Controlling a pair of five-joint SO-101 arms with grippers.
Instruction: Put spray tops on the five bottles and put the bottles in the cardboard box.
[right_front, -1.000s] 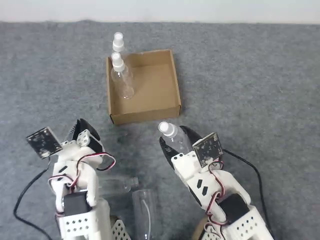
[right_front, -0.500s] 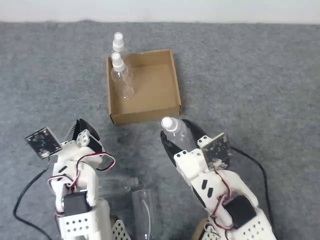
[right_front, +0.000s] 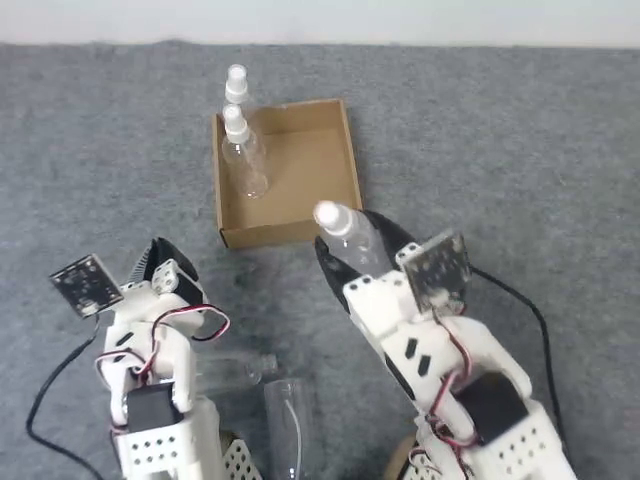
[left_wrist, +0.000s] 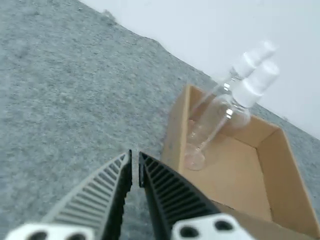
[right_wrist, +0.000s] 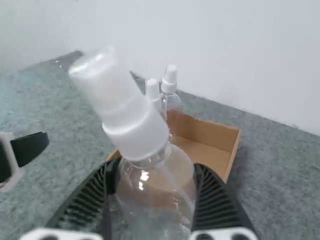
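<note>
My right gripper (right_front: 358, 254) is shut on a clear bottle with a white spray top (right_front: 333, 219), held tilted in front of the cardboard box (right_front: 300, 190). The right wrist view has that bottle (right_wrist: 131, 131) between the fingers (right_wrist: 216, 199), with the box (right_wrist: 212, 142) beyond. Two capped bottles (right_front: 240, 140) lean in the box's back left corner, also seen in the left wrist view as bottles (left_wrist: 227, 110) in the box (left_wrist: 260, 165). My left gripper (right_front: 160, 258) sits shut and empty in front of the box's left side, its fingers (left_wrist: 122, 172) together.
Two clear bottles without tops lie by the arm bases, one bottle (right_front: 236, 368) between the arms and another bottle (right_front: 290, 425) at the front edge. Grey carpet covers the table. Open carpet lies right of the box.
My right gripper has lifted its bottle higher in front of the box. The left arm has not moved.
</note>
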